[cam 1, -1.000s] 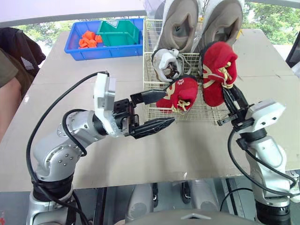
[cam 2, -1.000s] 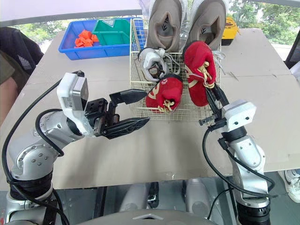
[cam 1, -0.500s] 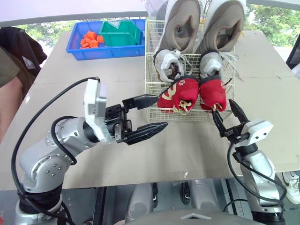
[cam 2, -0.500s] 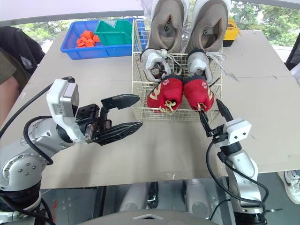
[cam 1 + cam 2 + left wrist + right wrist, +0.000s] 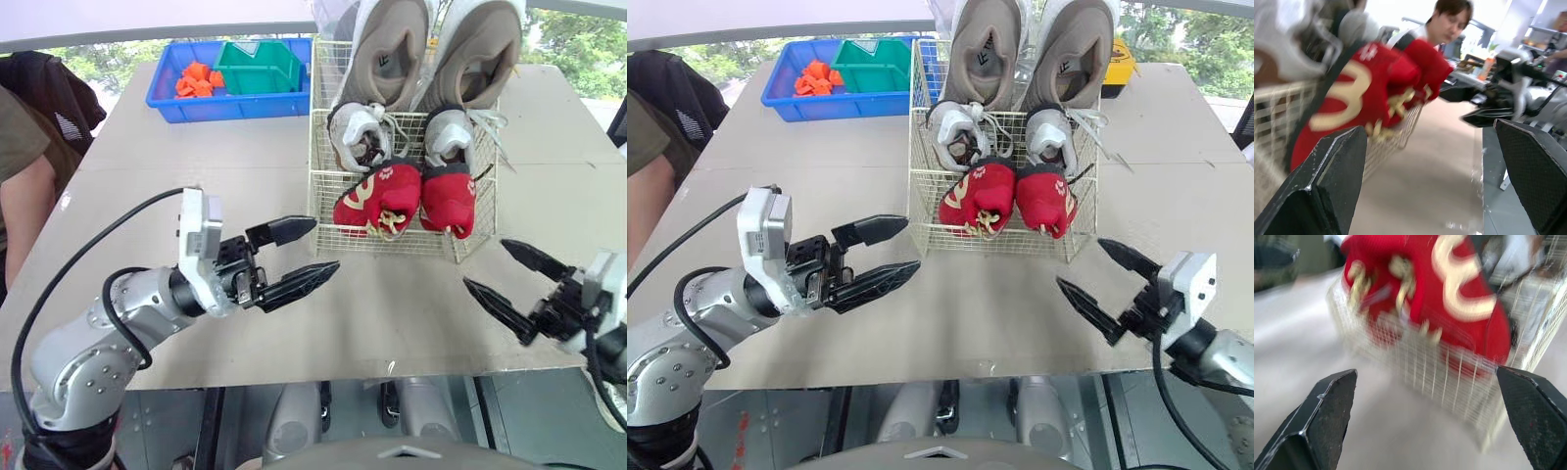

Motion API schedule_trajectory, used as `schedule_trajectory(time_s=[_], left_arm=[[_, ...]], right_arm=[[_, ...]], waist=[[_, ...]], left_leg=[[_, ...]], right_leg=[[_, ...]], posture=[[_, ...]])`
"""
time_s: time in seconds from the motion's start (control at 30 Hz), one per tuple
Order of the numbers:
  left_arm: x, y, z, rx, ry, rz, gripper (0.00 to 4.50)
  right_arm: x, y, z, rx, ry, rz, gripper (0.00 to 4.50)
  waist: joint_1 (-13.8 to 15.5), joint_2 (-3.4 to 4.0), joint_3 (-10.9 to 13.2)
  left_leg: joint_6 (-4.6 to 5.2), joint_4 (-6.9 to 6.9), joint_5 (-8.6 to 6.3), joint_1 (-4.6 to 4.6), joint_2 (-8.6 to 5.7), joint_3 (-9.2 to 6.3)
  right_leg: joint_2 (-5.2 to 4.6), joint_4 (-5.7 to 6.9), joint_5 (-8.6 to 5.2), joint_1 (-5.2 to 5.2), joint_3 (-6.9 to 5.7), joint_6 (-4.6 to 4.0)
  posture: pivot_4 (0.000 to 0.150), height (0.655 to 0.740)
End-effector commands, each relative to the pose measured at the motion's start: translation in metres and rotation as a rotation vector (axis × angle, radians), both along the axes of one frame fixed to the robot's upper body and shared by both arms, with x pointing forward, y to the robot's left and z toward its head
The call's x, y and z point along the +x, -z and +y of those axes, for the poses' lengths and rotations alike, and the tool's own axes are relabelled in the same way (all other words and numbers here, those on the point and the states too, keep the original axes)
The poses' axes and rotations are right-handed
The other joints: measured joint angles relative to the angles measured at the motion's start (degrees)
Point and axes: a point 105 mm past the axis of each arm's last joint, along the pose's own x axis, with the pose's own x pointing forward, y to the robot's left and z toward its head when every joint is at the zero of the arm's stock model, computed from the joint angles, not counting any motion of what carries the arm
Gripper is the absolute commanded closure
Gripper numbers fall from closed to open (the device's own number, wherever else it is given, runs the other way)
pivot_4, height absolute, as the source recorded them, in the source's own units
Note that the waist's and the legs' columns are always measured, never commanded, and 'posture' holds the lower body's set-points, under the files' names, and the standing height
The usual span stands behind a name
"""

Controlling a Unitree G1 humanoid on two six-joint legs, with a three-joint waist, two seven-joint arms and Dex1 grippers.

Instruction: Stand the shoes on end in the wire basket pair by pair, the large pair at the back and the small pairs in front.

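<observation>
A wire basket (image 5: 321,162) stands on the table with three pairs of shoes on end. The large beige pair (image 5: 387,49) is at the back, a small grey-white pair (image 5: 358,132) sits in the middle, and the red pair is in front. The left red shoe (image 5: 377,196) and the right red shoe (image 5: 449,196) rest side by side against the front wire. My left gripper (image 5: 326,245) hovers open just left of the basket's front corner, holding nothing. My right gripper (image 5: 486,264) is open and empty, near the table's front edge, right of the basket.
A blue bin (image 5: 167,98) at the back left holds orange pieces (image 5: 196,78) and a green bin (image 5: 257,64). A person's arm (image 5: 24,166) reaches the table's left edge. A yellow object (image 5: 1120,54) lies behind the basket on the right.
My right gripper opened and let go of the right red shoe, which now stands in the basket beside its mate. The right arm drew back toward the front edge; the left arm pulled back slightly.
</observation>
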Motion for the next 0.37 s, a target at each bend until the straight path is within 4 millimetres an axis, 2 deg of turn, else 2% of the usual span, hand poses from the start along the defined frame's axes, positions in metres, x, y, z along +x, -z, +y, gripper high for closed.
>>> schedule_trajectory(time_s=[0.03,0.13,0.37], left_arm=[[-0.009,0.016,0.017,0.096,-0.071,0.034,0.0],[-0.016,0.036,0.03,0.149,-0.121,0.091,0.0],[-0.025,0.054,0.034,0.183,-0.129,0.141,0.0]], right_arm=[[0.0,-0.003,-0.034,-0.108,-0.031,0.026,0.1],[0.005,-0.001,-0.064,-0.207,-0.034,0.052,0.1],[0.015,0.007,-0.094,-0.302,-0.07,0.107,0.1]], waist=[[-0.3,0.05,0.0],[0.0,0.03,0.0],[0.2,0.08,0.0]], left_leg=[[0.0,0.01,-0.01,-0.01,0.0,0.01],[0.07,-0.03,-0.05,-0.03,0.01,0.05],[-0.17,-0.04,-0.22,-0.11,0.01,-0.1]], right_leg=[[0.0,-0.01,0.0,-0.01,0.01,0.0],[-0.01,-0.17,0.0,-0.01,0.01,0.0],[-0.1,-0.31,0.01,-0.01,-0.16,0.0]], posture=[[0.15,0.74],[0.15,0.74],[0.15,0.74]])
